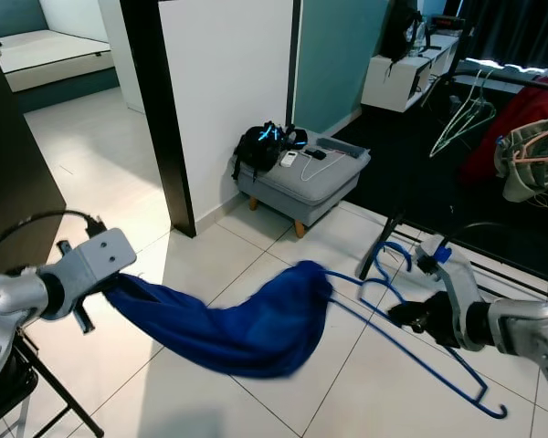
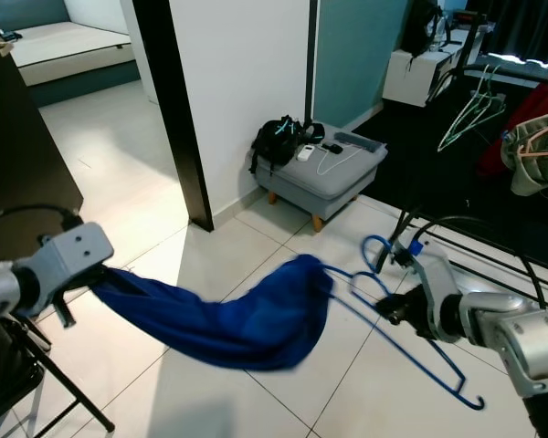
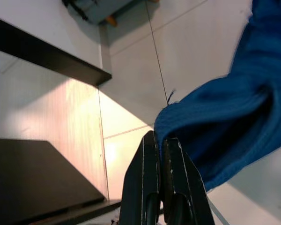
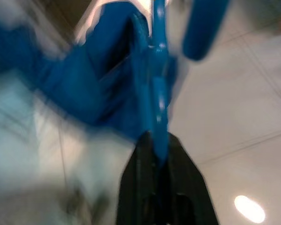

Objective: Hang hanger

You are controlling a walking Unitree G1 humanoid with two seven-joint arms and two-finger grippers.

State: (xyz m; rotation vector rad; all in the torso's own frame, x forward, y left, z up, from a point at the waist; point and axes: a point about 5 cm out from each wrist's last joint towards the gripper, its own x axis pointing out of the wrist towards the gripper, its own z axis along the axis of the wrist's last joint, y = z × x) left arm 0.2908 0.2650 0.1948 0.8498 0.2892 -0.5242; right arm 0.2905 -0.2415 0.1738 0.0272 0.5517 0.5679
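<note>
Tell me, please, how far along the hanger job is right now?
Done: the blue garment is on one end of the blue hanger. In hand: the right gripper clamps the hanger, and the left gripper pinches the garment. Left: hanging it on the rack.

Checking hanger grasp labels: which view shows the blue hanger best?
Left eye view: most of the blue hanger shows, one end hidden in the garment, with the right gripper on it. Right eye view shows much the same. Right wrist view shows it blurred between the fingers.
</note>
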